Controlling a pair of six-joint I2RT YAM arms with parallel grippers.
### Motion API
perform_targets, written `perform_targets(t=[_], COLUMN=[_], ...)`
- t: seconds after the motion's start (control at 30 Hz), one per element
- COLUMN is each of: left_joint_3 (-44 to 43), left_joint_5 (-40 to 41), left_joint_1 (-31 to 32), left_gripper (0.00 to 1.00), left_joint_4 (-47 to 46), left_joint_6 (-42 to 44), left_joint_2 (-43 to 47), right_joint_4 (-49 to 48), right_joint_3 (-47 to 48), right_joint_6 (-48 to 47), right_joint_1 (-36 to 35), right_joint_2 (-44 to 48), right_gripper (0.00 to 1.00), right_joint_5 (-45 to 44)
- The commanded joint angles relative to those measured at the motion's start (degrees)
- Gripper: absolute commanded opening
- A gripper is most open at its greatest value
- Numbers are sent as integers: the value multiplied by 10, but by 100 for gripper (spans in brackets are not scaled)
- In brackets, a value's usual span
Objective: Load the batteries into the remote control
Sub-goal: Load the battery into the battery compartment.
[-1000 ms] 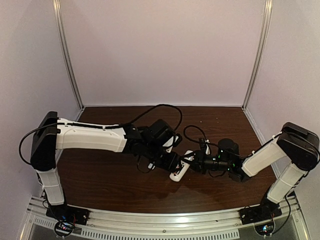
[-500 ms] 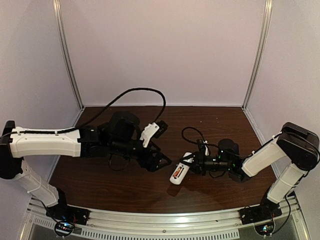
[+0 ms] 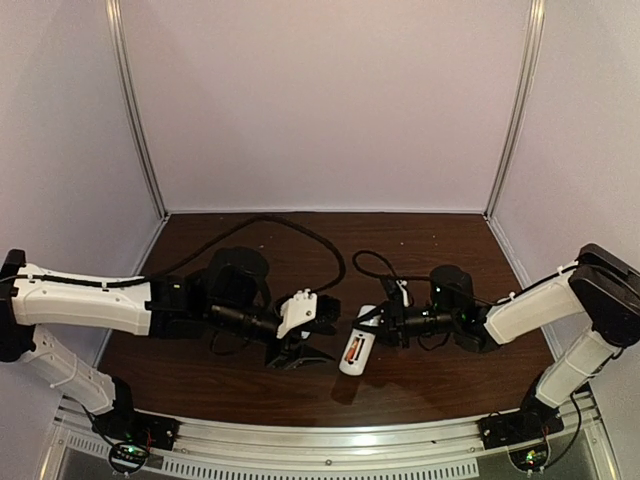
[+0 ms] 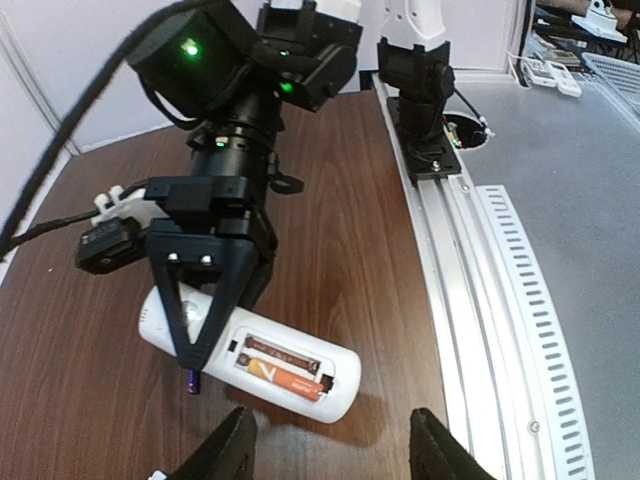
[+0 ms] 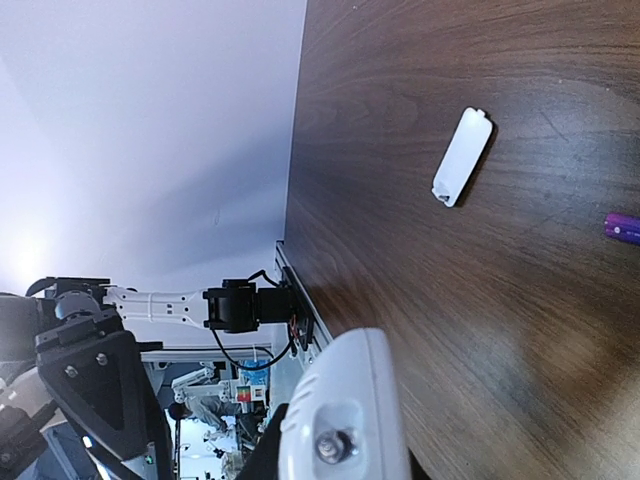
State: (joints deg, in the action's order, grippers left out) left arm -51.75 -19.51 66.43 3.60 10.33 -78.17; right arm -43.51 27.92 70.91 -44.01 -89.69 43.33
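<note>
The white remote control (image 4: pixel 160 318) is held back-up above the brown table, also seen from above (image 3: pixel 353 354). The orange battery (image 4: pixel 285 377) sits in one slot of its recess; the slot beside it is empty. My right gripper (image 3: pixel 381 326) is shut on the remote's far end, its black fingers (image 4: pixel 212 288) across the body. The purple-blue battery (image 4: pixel 191 381) lies on the table by the remote, also in the right wrist view (image 5: pixel 622 227). My left gripper (image 4: pixel 330 455) is open and empty, just short of the remote's near side, and shows in the top view (image 3: pixel 303 352).
A loose white battery cover (image 5: pixel 462 156) lies on the table beyond the remote (image 5: pixel 345 420). The metal rail (image 4: pixel 500 300) runs along the table's near edge with the right arm's base (image 4: pixel 420 90) on it. Cables loop behind both wrists.
My left arm pulled back from the remote to the left, then swung down toward the near edge, its open gripper now facing the remote. My right gripper still holds the remote, shifted slightly.
</note>
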Motion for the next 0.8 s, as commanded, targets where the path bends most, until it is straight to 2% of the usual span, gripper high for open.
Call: perform_targets(t=[0.0, 0.07, 0.2, 0.77], left_joint_3=[-8, -11, -22, -72], left_joint_5=[-30, -23, -4, 40], left_joint_1=[11, 19, 29, 52], left_gripper=[48, 43, 40, 30], left_joint_4=[-4, -3, 5, 50], left_joint_6=[91, 107, 133, 199], left_joint_2=[-24, -31, -47, -125], right_joint_4=[50, 62, 67, 59], right_joint_3=[21, 24, 24, 27], right_joint_6=[-34, -40, -44, -38], right_joint_1=[-3, -4, -5, -18], right_joint_2=[21, 23, 23, 8], right_gripper=[0, 0, 0, 0], right_joint_5=[32, 35, 40, 45])
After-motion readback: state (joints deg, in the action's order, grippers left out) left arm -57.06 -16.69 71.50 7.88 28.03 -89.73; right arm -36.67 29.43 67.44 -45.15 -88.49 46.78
